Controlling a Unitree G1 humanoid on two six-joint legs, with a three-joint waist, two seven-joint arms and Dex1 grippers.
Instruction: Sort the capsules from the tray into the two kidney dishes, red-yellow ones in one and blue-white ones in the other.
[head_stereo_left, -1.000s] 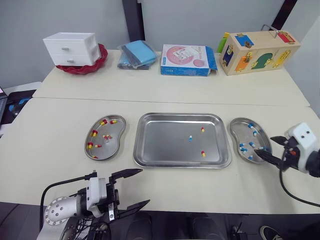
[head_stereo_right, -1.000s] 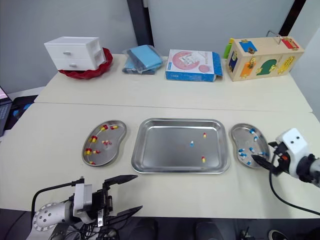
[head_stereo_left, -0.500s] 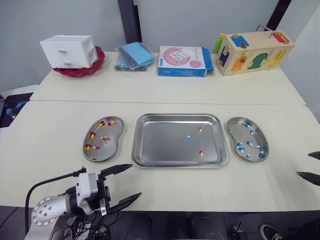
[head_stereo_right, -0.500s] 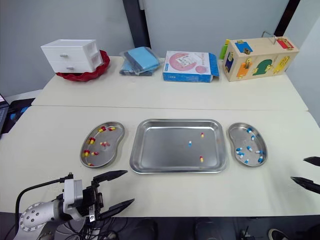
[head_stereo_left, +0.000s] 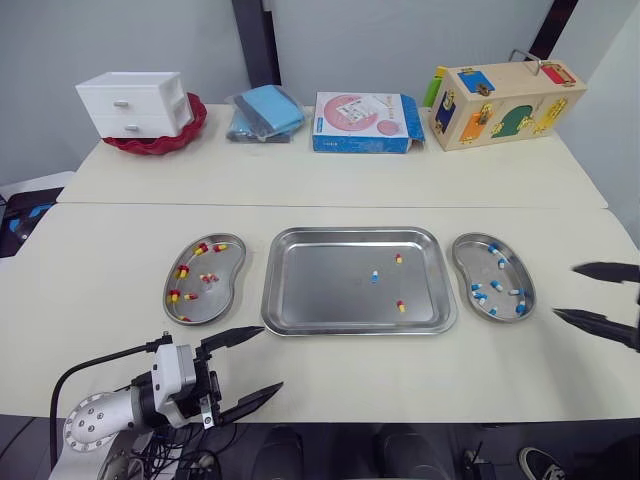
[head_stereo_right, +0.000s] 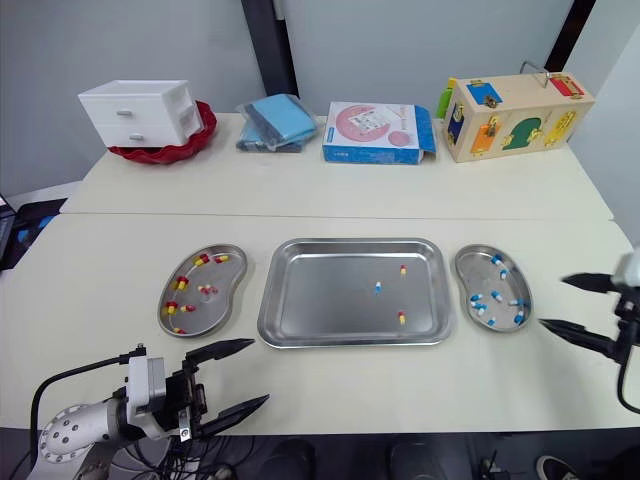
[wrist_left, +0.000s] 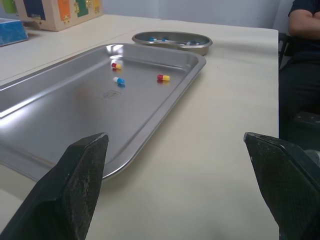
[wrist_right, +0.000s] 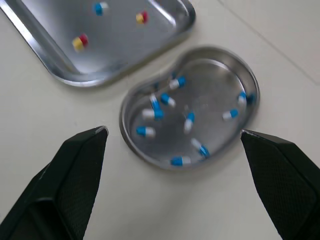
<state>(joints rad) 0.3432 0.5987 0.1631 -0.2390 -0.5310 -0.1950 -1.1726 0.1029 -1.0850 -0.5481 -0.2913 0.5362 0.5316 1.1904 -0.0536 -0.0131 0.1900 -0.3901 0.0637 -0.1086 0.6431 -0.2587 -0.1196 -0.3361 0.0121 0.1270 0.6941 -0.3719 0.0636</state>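
Cream tabletop (head_stereo_left: 120, 250) bears the tray (head_stereo_left: 300, 300), where a blue-white capsule (head_stereo_left: 375, 276) and two red-yellow ones, far (head_stereo_left: 397, 258) and near (head_stereo_left: 401, 306), lie ahead of both claws. The left claw (head_stereo_left: 268, 358) and right claw (head_stereo_left: 566, 291) are both spread wide and empty, the red-yellow dish (head_stereo_left: 215, 295) just beyond the left and the blue-white dish (head_stereo_left: 463, 262) just beside the right. Sorting looks nearly done; next comes a reach over the rim and a fine pinch off flat steel, with the drawer unit (head_stereo_left: 135, 102) and wooden box (head_stereo_left: 505, 92) well clear beyond.
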